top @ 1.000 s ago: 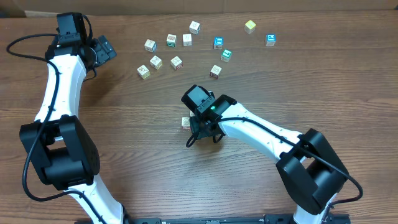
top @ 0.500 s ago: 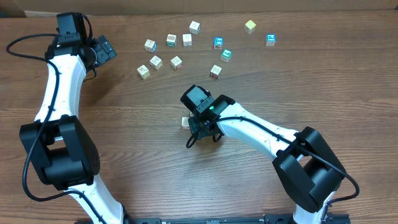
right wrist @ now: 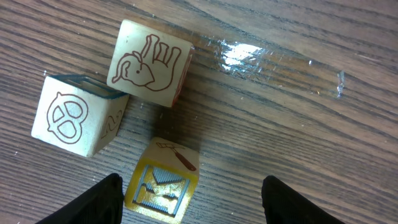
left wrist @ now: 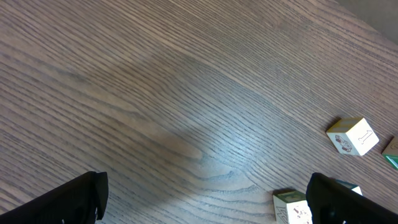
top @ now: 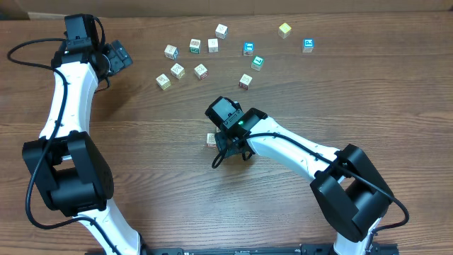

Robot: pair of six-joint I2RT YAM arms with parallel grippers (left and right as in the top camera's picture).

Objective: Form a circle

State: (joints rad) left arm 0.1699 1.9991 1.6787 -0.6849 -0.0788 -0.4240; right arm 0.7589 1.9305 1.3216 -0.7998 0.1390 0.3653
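**Wooden cubes huddle at right gripper point(right wrist: 189, 190) in a three-piece circle point(right wrist: 115, 121)**

The right gripper's two dark fingers point(right wrist: 99, 199) stand spread, pinching nothing, low over the wood-grain table point(right wrist: 298, 124). A yellow cube point(right wrist: 163, 183) with a hammer picture lies between them. It sits close against one finger and well clear of the other.

Just ahead of the fingertips sit the other two pieces of the circle. One is a whitish elephant cube point(right wrist: 149, 62) drawn in red-brown line. The other is a pretzel cube point(right wrist: 68, 118) edged in teal. These two nearly meet at a corner, and a narrow gap separates them from the yellow cube. Farther ahead and to one side, a glossy streak point(right wrist: 273, 59) like clear tape shines on the wood.

From overhead the arm covers most of the clump. Only one pale cube point(top: 211, 139) peeks out just beside the gripper.

Well apart from it, toward the far edge of the table, a dozen loose cubes point(top: 201, 71) lie scattered. They are white, yellow and teal-marked.

The left gripper point(left wrist: 208, 208) is off at the far corner, well away from the circle. Its fingertips point(left wrist: 68, 199) are spread as wide as the wrist view allows, with bare table between them. A small whitish cube point(left wrist: 292, 206) sits close by one fingertip. A white cube with a red mark point(left wrist: 353, 135) lies a little farther out on the same side. The teal edge of another cube point(left wrist: 392, 149) is cut off by the frame.
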